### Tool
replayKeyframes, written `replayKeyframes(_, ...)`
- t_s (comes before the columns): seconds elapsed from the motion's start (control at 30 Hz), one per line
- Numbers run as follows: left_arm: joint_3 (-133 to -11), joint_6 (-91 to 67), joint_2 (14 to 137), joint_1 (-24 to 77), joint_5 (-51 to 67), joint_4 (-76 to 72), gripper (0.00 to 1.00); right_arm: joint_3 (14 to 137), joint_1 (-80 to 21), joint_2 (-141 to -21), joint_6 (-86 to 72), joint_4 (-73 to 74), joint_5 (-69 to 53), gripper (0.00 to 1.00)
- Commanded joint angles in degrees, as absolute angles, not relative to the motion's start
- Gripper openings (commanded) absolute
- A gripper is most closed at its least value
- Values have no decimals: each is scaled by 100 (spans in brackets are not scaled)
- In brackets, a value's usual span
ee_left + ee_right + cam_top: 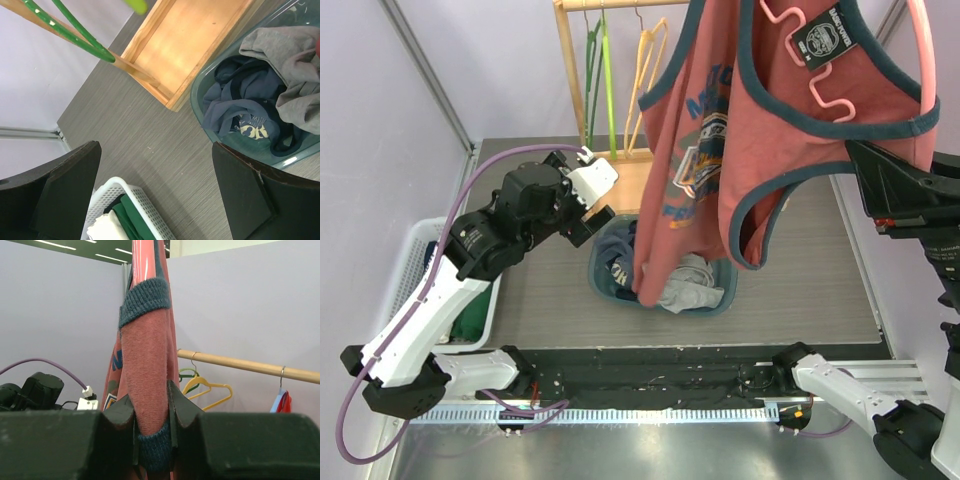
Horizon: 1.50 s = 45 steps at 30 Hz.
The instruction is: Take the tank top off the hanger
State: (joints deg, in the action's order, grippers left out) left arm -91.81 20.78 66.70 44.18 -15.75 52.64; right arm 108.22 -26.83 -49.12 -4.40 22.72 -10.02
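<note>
A salmon tank top (720,120) with dark teal trim hangs high at the right on a pink hanger (823,95). Its hem hangs in the air above the basket below. From the right, my right gripper (855,158) reaches in and is shut on the top's trimmed edge. The right wrist view shows that gripper (152,410) pinching a fold of the tank top (147,355), with the glossy pink hanger (142,260) above. My left gripper (600,190) hovers to the left of the top, open and holding nothing. Table and part of a white basket show between the jaws of the left gripper (160,200).
A teal basket (725,300) of grey and blue clothes sits mid-table; its rim (197,107) is near my left gripper. A white basket (415,260) with green cloth stands at the left edge. A wooden rack (575,70) at the back holds a green hanger (595,70) and a yellow hanger (645,60).
</note>
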Motion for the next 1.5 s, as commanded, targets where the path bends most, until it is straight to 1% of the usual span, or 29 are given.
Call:
replayKeyframes(0.0,-9404,1978,6627,4386,-1459,5221,98,10794,-2698,-4896,-571,1872,-1028,1)
replayKeyframes(0.07,-9404,1960,6592,4360,-1494,5212,100,10531,-2698,-4843,-589,1916,-993,1)
replayKeyframes(0.3,-9360,1881,6153,4342,-1574,5361,100,9827,-2698,-4720,-615,2355,-1212,1)
replayKeyframes(0.43,-9360,2047,5652,4342,-1100,5790,100,9721,-2690,-4728,-483,2995,-1713,1)
replayKeyframes(0.57,-9527,2329,5142,4342,-362,6108,100,9668,-2698,-4790,-448,3287,-2125,1)
replayKeyframes(0.67,-9966,2364,5212,4307,-220,6372,100,9834,-2698,-4930,-361,3603,-2643,1)
replayKeyframes(0.83,-10423,2487,5317,4254,263,6346,100,10125,-2698,-5300,-141,4235,-3462,1)
replayKeyframes(1.03,-10450,2979,5221,4254,737,6021,100,9879,-2698,-5221,122,4596,-4393,1)
replayKeyframes(1.3,-10968,3084,5563,4254,1458,6275,100,9176,-2698,-5133,851,4772,-4772,1)
replayKeyframes(1.47,-11267,3471,5853,4254,2170,6943,100,8790,-2707,-5045,1353,4869,-4860,1)
